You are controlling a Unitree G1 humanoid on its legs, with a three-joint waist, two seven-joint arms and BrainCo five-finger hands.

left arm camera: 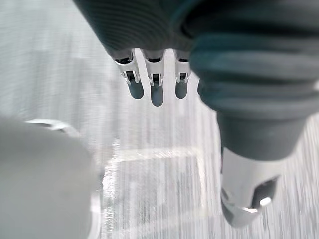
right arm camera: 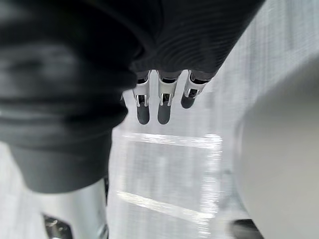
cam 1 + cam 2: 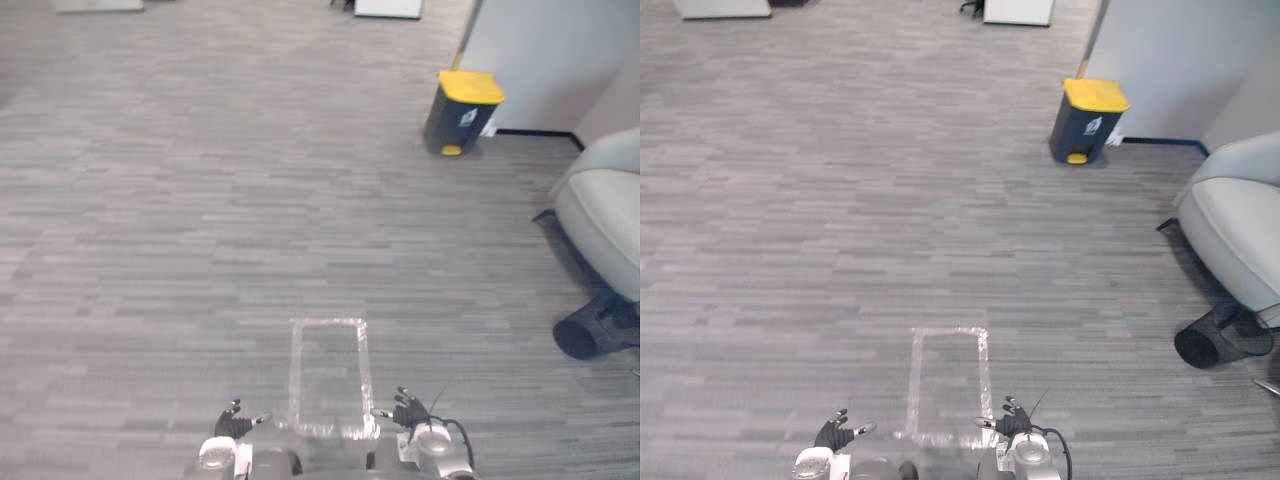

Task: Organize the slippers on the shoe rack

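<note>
Both your left robot hand (image 3: 232,424) and right robot hand (image 3: 408,412) hang loose-fingered and empty over the grey carpeted floor (image 3: 200,200), so turn slowly to find the slippers and shoe rack, whose place I cannot tell.

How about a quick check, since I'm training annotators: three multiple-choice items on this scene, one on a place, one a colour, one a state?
1. Where does the taped rectangle's near end lie? A) between the left hand and right hand B) under a white chair C) against a wall
2. What colour is the bin's lid? A) red B) yellow C) green
3. How are the left hand's fingers? A) curled round a slipper B) straight, holding nothing C) clenched in a fist
Answers: 1 A, both eye views show it between the hands; 2 B, the lid is yellow on a dark body; 3 B, the left wrist view shows them straight with nothing in them.
</note>
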